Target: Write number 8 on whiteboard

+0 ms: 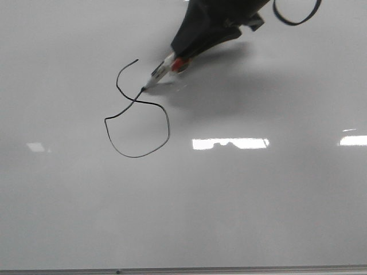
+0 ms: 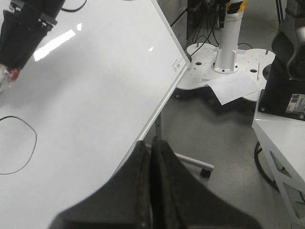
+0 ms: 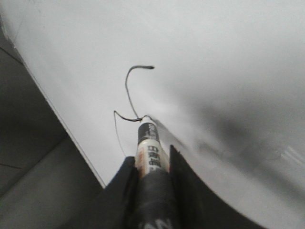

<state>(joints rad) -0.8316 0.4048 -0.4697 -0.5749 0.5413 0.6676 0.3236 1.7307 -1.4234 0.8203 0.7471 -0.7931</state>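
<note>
Front view: the whiteboard (image 1: pixel 241 217) fills the frame, with bright rectangular glare patches on the right and a thin grey edge strip along the bottom.
Number 8 in front view: the number 8 (image 1: pixel 137 112) sits left of centre on the board as a thin black line; the large lower loop is closed, and the upper loop is open on its right side, ending in a free hook at the top.
Right end effector in front view: the right end effector (image 1: pixel 198 43) comes in from the top, dark and tapered, clenched around a marker (image 1: pixel 166 70) with a clear barrel and a red band.
Marker tip: touching the board just above and to the right of the crossing point of the figure.
Left wrist view: the left end effector (image 2: pixel 151 191) has its two dark fingers pressed together with nothing between them, off the board's edge above the floor.
Board in left wrist view: tilted, with part of the lower loop (image 2: pixel 19 143) visible and the right end effector at the upper corner.
Right wrist view: the marker's white labelled barrel sits gripped between the fingers (image 3: pixel 178 186), its tip on the drawn line.
</note>
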